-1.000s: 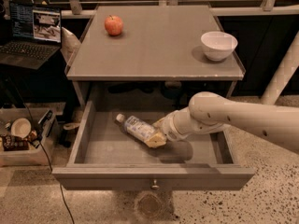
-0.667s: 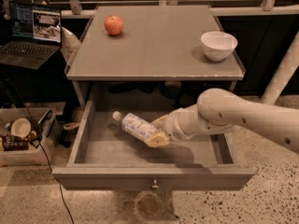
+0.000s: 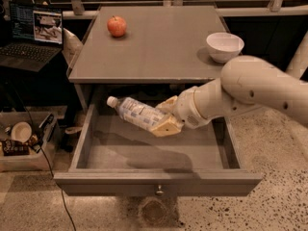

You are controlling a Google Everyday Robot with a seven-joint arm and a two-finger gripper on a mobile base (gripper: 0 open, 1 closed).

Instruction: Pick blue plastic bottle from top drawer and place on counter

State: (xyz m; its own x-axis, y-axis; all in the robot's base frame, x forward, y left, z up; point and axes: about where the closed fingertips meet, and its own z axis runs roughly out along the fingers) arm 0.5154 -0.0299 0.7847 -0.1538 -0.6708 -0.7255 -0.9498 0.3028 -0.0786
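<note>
The blue plastic bottle (image 3: pixel 134 112) is clear with a white cap and a pale printed label. It hangs tilted in the air above the open top drawer (image 3: pixel 159 154), cap pointing up and left. My gripper (image 3: pixel 166 118) is shut on the bottle's lower end, just below the front edge of the counter (image 3: pixel 159 42). The arm comes in from the right, over the drawer's right side. The drawer floor under the bottle shows only its shadow. The drawer's round metal knob (image 3: pixel 158 191) is on its front panel.
A red apple (image 3: pixel 116 26) sits at the counter's back left. A white bowl (image 3: pixel 224 46) sits at its right edge. An open laptop (image 3: pixel 32 35) stands to the left. A box with a small bowl (image 3: pixel 21 138) lies on the floor at left.
My gripper has lifted the bottle off the drawer floor and raised it toward the counter's front edge. The bottle has tilted, cap higher.
</note>
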